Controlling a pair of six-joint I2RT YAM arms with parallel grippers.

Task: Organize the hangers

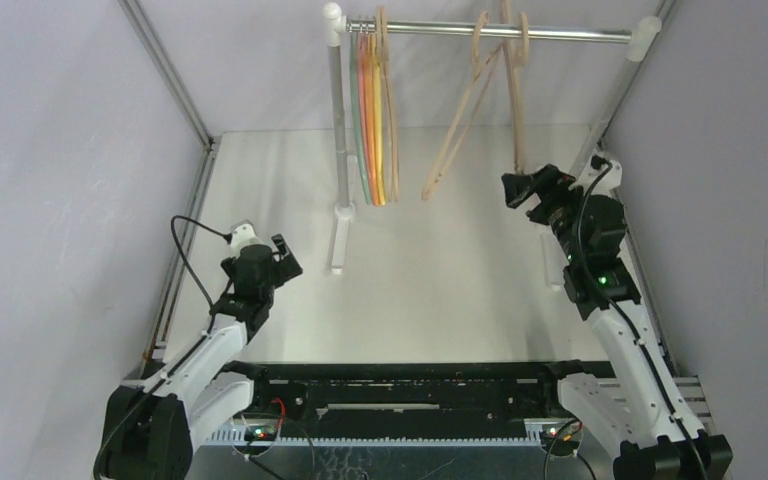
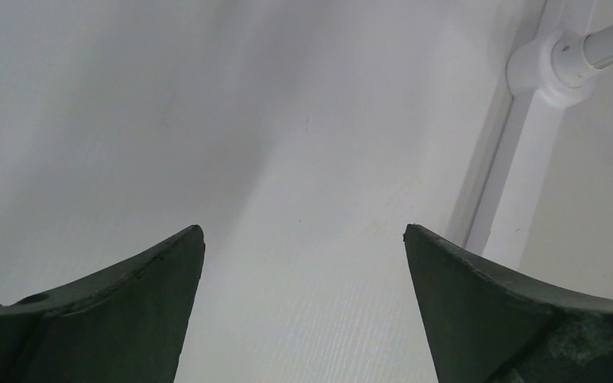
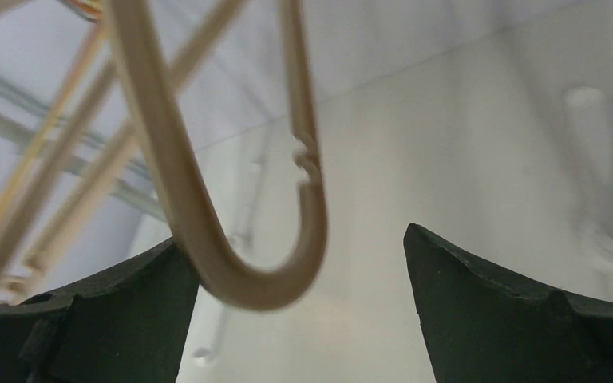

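Observation:
Several thin orange, yellow and pale-green hangers [image 1: 370, 120] hang bunched at the left end of the rail, with a beige hanger [image 1: 391, 110] beside them. Two more beige hangers hang further right, one tilted [image 1: 458, 125] and one straight down [image 1: 516, 95]. My right gripper [image 1: 518, 188] is open at the lower end of the straight one. In the right wrist view the hanger's curved beige end [image 3: 239, 239] sits between the jaws, close to the left finger [image 3: 128, 311]; my right gripper [image 3: 299, 239] is not closed on it. My left gripper [image 1: 286, 256] is open and empty over the table, left of the rack.
The silver rail [image 1: 490, 32] with white joints stands on a post [image 1: 340, 130] with a white foot [image 1: 337, 245] on the table. A joint and foot also show in the left wrist view [image 2: 555, 68]. Grey walls and metal frame posts enclose the table.

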